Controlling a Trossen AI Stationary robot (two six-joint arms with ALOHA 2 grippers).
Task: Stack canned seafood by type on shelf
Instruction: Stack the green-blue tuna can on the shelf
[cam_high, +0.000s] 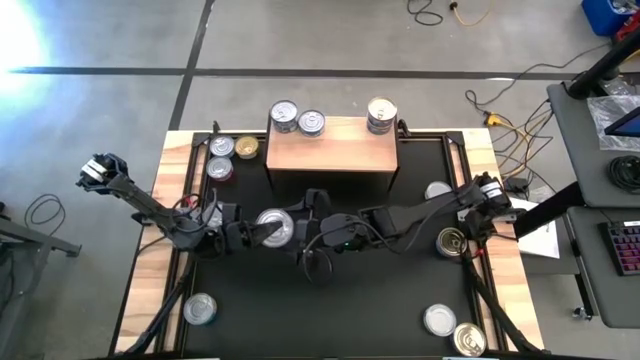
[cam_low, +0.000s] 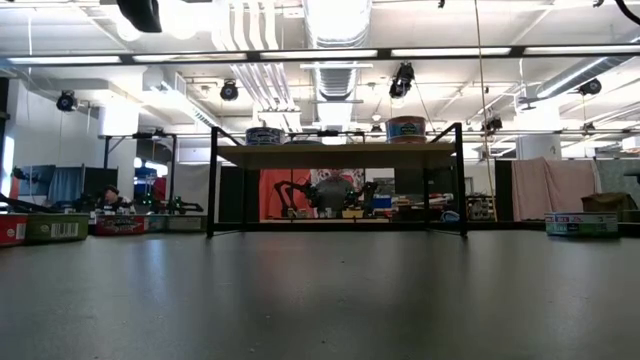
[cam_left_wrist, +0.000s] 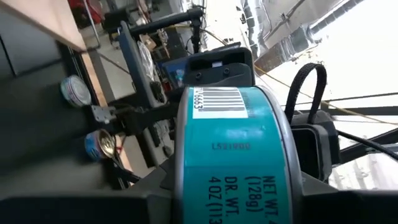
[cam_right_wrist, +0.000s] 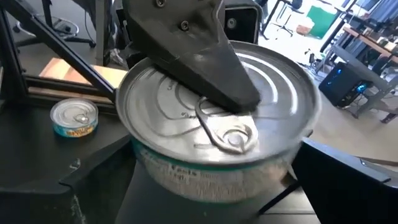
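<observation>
Currently: left gripper (cam_high: 262, 232) pinching teal tin (cam_high: 275, 225); right gripper (cam_high: 312, 232) spread around it. Advice: right should clamp squarely before left releases, then carry to shelf (cam_high: 330, 152).

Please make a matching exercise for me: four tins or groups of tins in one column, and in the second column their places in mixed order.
Things:
A. teal tin
B. gold-topped tin
C. stacked tins
D. pair of silver-topped tins

Places:
1. on the left end of the shelf
2. gripped by the left hand
3. on the shelf's right end
4. on the table, beside the shelf's left end

Pairs: A-2, B-4, C-3, D-1
</observation>
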